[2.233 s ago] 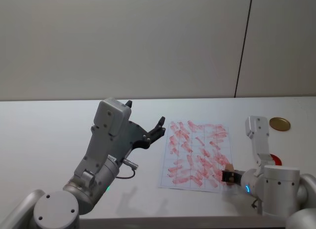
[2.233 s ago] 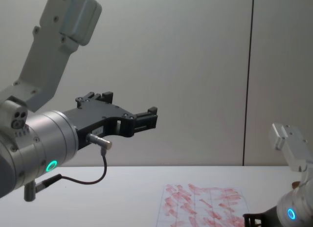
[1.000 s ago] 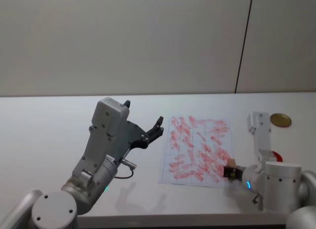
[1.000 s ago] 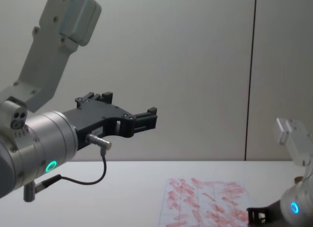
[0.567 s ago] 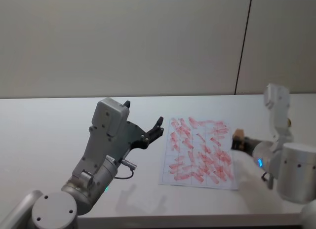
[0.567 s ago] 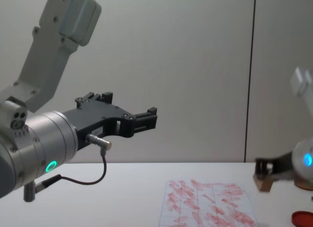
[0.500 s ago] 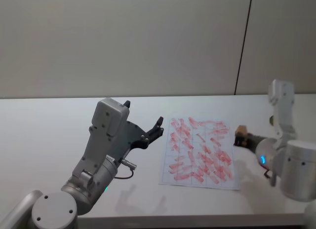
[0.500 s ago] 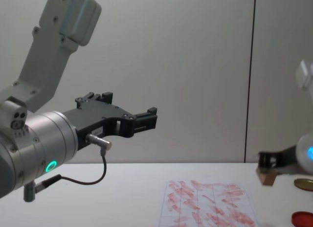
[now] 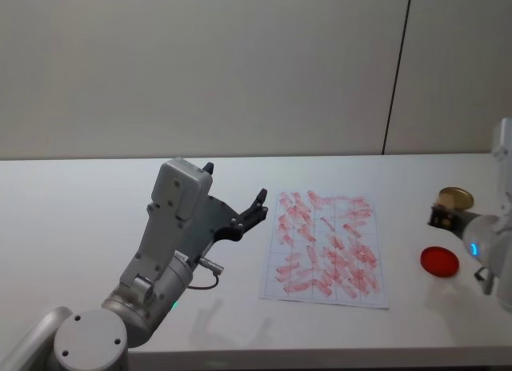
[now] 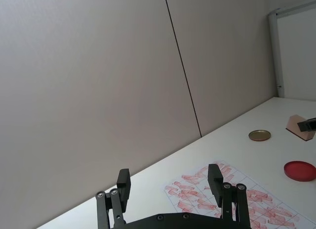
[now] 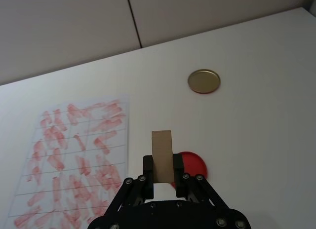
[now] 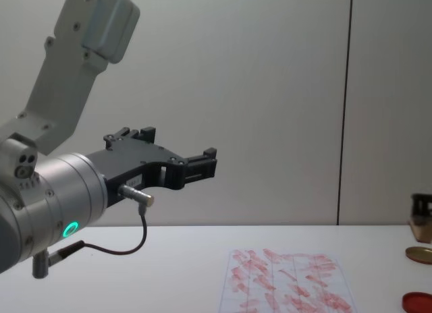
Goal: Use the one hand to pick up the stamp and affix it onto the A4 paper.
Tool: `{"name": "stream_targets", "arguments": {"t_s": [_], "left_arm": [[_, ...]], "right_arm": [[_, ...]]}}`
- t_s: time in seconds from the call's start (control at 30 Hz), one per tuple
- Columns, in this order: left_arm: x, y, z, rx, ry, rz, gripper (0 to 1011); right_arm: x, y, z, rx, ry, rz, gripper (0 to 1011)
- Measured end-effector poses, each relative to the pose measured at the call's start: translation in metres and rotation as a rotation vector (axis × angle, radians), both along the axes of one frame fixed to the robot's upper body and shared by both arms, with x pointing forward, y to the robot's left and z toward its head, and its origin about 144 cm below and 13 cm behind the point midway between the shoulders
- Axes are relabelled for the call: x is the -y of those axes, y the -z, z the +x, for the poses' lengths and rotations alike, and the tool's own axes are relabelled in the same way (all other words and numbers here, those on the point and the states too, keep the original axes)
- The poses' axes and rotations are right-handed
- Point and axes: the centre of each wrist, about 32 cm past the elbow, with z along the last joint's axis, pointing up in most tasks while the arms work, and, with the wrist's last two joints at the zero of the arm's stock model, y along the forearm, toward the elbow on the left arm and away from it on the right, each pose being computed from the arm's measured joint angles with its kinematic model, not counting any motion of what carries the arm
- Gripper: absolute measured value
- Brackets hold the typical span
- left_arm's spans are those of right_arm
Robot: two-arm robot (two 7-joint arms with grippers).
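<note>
My right gripper (image 11: 163, 163) is shut on the stamp (image 11: 162, 154), a small pale wooden block held upright. It hovers off the table over the near edge of the red round pad (image 11: 193, 165), to the right of the A4 paper (image 11: 79, 150). In the head view the right gripper (image 9: 438, 219) with the stamp (image 9: 442, 203) is at the far right, between the pad (image 9: 440, 260) and a brass disc (image 9: 462, 197). The A4 paper (image 9: 324, 247), covered in red marks, lies flat at the table's middle. My left gripper (image 9: 236, 187) hangs open and parked high, left of the paper.
The brass disc (image 11: 204, 81) lies beyond the red pad near the back right of the white table (image 9: 80, 219). The big left arm (image 12: 61, 191) stands high over the left half of the table. A grey wall runs behind the table.
My right gripper has lifted the stamp off the paper's near right corner and carried it right, to over the red pad. The left arm has not moved.
</note>
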Motion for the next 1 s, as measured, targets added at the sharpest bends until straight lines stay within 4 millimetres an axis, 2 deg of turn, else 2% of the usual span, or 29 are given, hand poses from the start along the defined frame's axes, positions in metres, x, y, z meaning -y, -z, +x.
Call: {"name": "stream_targets", "arguments": {"t_s": [0.23,0.47,1.0], "left_arm": [[0.0,0.0,0.0,0.0,0.0,0.0,993],[0.0,0.0,0.0,0.0,0.0,0.0,993],[0.0,0.0,0.0,0.0,0.0,0.0,993]], "right_arm": [[0.017,0.014,0.007,-0.044,0.051,-0.017,213],[0.026,0.029,0.015,-0.08,0.066,-0.026,213],[0.023,0.056,0.035,-0.137,0.031,-0.021,213]]}}
